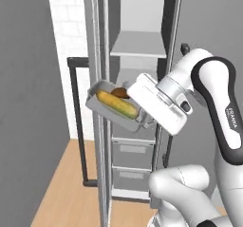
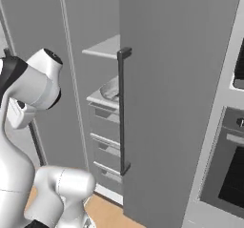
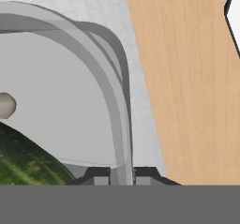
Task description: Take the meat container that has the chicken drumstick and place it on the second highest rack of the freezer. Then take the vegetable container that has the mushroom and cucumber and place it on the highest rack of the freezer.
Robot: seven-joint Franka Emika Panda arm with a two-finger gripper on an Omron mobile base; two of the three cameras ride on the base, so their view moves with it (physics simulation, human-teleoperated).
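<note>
My gripper (image 1: 144, 120) is shut on the right rim of the grey vegetable container (image 1: 105, 111), holding it tilted in the air in front of the open freezer (image 1: 137, 12). In the container lie the yellow-green cucumber (image 1: 117, 104) and, behind it, the brown mushroom (image 1: 120, 93). In the hand view the fingertips (image 3: 98, 176) pinch the container's rim (image 3: 120, 124), with the cucumber (image 3: 23, 164) at lower left. The highest rack (image 1: 138, 46) is bare. On the second rack (image 2: 97, 97) sits a grey tray, the meat container (image 2: 110, 90). The chicken drumstick is hidden.
The freezer door (image 2: 176, 103) stands open with its black bar handle (image 2: 122, 112). Grey drawers (image 1: 133, 151) stack below the racks. An oven tower (image 2: 228, 160) is at the right. Wood floor (image 1: 66, 188) lies below.
</note>
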